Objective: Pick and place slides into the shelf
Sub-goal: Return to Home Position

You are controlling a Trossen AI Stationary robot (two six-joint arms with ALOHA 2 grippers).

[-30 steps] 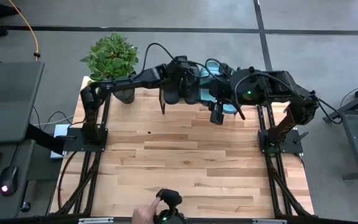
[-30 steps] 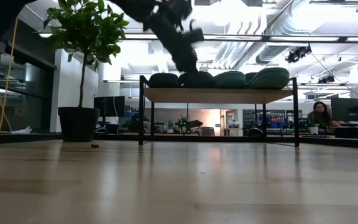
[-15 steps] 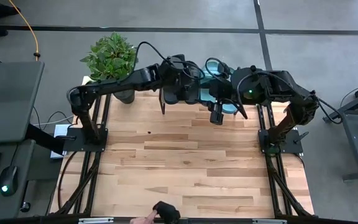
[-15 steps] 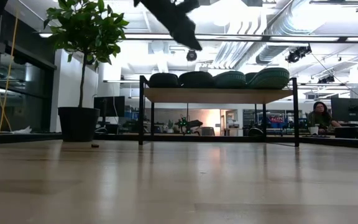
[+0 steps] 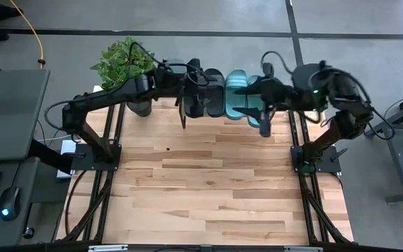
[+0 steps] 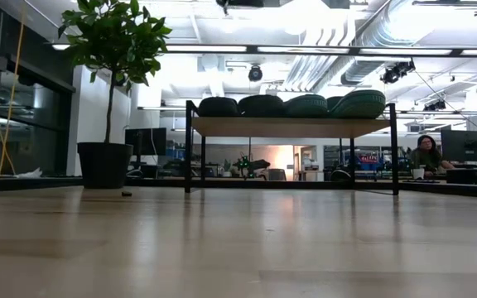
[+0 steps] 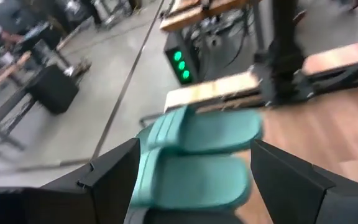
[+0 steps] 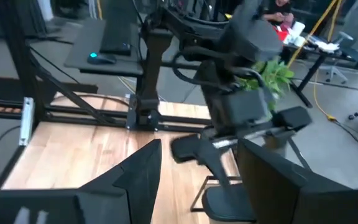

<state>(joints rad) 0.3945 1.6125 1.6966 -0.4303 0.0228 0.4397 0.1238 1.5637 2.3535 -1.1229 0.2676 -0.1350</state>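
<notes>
As all four slides are lined up side by side on top of the shelf [image 6: 288, 126], at the middle of the tabletop's [image 5: 208, 182] far edge, with the black slides [image 6: 261, 105] toward the left edge and the teal slides [image 6: 306, 105] toward the right, nothing is gripped. The left gripper [image 7: 194, 146] is held above the black pair and the right gripper [image 8: 199, 144] above the shelf's right end, both with fingers partly open.
</notes>
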